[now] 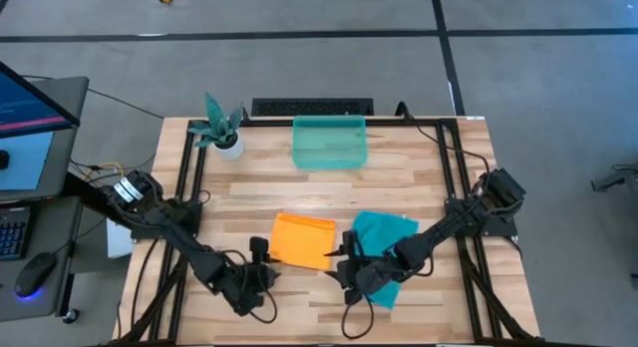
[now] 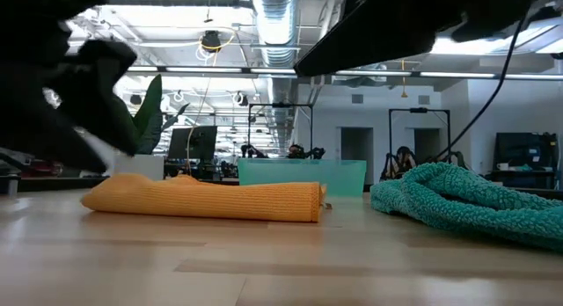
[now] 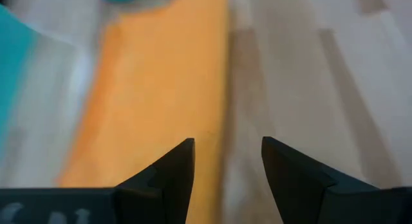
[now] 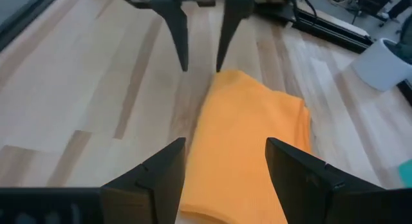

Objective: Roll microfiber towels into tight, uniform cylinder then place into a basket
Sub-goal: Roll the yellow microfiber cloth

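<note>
Both pairs of fingers are held open and empty. The left gripper (image 1: pixel 261 255) is poised at one end of the orange towel (image 1: pixel 303 239), the right gripper (image 1: pixel 344 252) at the opposite end, with the towel lying folded flat between them. The teal towel (image 1: pixel 384 249) is seen rumpled just beside it, partly under the right arm. The basket (image 1: pixel 330 143) stands well apart at the far edge. For a tight, even roll, the same edge is best pinched at both ends and turned together.

Probably a robotics lab: exposed ceiling ducts (image 2: pixel 277 16), other arm rigs (image 2: pixel 264 130) behind.
</note>
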Available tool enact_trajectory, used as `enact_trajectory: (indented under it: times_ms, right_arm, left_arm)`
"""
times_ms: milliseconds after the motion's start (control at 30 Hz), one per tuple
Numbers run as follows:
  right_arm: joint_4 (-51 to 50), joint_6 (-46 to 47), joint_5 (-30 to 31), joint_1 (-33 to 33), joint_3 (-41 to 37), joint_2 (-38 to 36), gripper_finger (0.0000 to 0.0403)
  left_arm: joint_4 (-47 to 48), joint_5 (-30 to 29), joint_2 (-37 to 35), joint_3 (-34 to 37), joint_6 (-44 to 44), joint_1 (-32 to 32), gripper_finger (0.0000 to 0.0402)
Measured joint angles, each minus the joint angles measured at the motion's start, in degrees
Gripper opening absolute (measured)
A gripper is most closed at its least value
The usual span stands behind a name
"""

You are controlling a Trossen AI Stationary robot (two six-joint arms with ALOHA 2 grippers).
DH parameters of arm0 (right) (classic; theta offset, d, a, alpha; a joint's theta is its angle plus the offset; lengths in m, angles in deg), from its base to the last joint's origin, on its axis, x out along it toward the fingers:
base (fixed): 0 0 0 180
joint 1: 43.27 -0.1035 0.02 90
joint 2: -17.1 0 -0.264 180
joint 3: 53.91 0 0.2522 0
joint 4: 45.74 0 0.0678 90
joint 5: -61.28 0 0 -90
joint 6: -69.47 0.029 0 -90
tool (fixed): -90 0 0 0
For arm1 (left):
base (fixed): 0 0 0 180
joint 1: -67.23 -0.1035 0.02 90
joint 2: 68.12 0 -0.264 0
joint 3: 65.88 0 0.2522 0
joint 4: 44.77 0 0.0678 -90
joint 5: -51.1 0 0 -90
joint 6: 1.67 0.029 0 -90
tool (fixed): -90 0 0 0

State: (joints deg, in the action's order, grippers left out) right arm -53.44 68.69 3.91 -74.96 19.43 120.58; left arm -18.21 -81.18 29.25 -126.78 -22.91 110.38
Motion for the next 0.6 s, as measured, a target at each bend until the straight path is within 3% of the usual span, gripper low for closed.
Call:
enact_trajectory:
  times_ms: [133,300,600]
  right_arm:
    - [-0.2,3.5,-4.0,1.6,0.0,0.0,0.0235]
    - [-0.3,5.3,-5.4,0.9,0.0,0.0,0.0235]
    - [-0.5,4.9,-5.5,-0.1,0.0,0.0,0.0235]
  left_arm:
    - [0.8,-1.5,0.0,0.4,0.4,-1.9,0.0174]
    - [3.3,7.6,0.2,0.5,-2.9,-5.3,0.0173]
    - [2.8,15.9,0.2,0.5,-6.6,-7.2,0.0173]
